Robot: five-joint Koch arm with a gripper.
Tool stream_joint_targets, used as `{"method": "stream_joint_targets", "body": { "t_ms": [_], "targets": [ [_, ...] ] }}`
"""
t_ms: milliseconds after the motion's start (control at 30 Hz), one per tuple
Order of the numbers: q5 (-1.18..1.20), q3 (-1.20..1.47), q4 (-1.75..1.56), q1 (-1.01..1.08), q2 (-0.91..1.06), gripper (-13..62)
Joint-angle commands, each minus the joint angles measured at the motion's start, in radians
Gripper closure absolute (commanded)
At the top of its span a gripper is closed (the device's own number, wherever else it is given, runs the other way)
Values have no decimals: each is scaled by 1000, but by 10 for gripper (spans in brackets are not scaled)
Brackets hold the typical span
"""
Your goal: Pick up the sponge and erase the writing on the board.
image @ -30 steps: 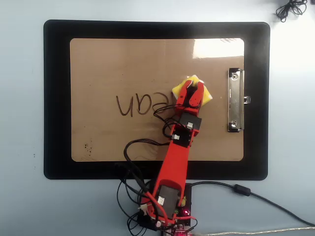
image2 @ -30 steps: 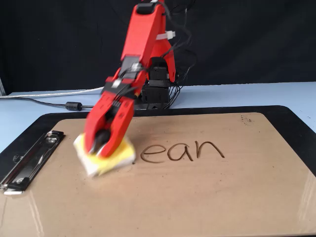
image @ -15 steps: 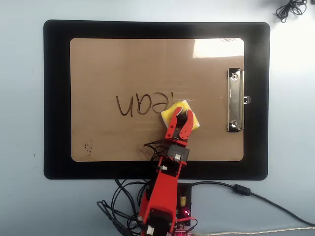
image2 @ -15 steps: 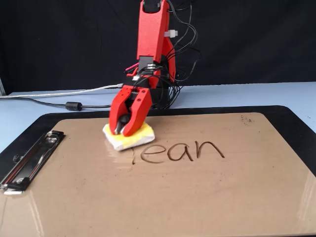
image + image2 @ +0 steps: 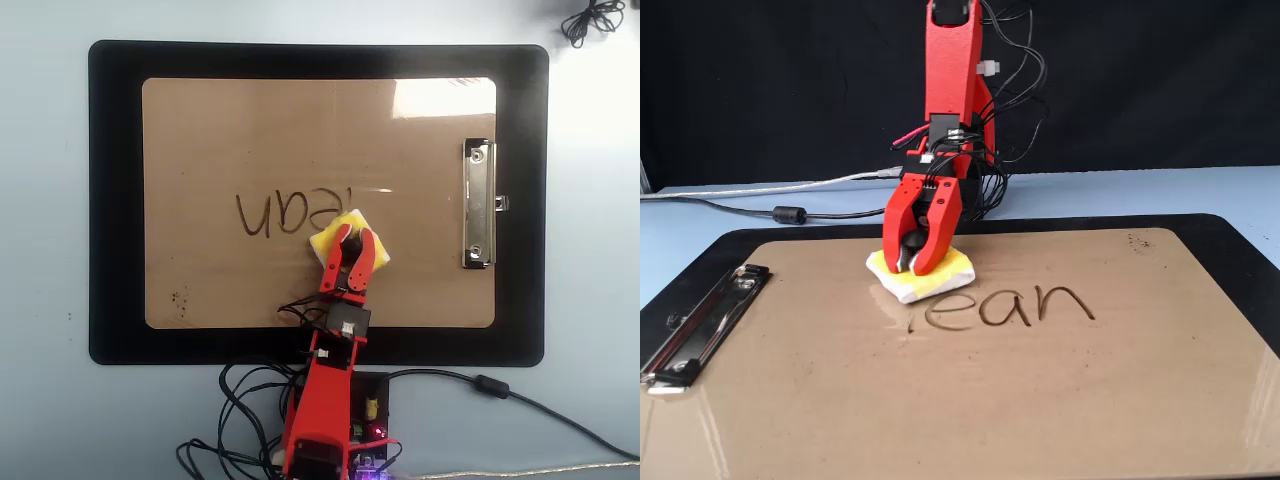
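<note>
The yellow sponge (image 5: 330,236) (image 5: 940,280) lies flat on the tan board (image 5: 220,130) (image 5: 970,400). My red gripper (image 5: 351,238) (image 5: 912,263) is shut on the black knob in the sponge's centre. The sponge sits at the edge of the dark writing (image 5: 285,213) (image 5: 1015,305). In the overhead view it covers the writing's right end, towards the near edge of the board. In the fixed view the letters "ean" show to the right of the sponge, with a faint smear where the first letter stood.
The board lies on a bigger black mat (image 5: 110,200) (image 5: 1240,240). Its silver clip (image 5: 478,205) (image 5: 695,325) is at the right short edge in the overhead view. The arm's base and cables (image 5: 330,420) stand at the mat's near side.
The gripper, with the sponge in it, has slid from near the clip down and towards the writing, now covering its first letter. That letter is mostly wiped away.
</note>
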Motion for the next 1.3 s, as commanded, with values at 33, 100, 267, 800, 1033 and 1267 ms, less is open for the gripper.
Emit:
{"method": "stream_joint_targets", "body": {
  "t_ms": [33,100,267,800,1033,1267],
  "targets": [
    [-21,-133,-3,-23,-98,573],
    [-23,-316,-6,-29,-281,573],
    [-21,-627,-2,-34,-557,573],
    [-25,-414,155,-95,-299,573],
    [-18,-377,181,-92,-256,573],
    [-23,-38,279,-103,133,573]
  ]
}}
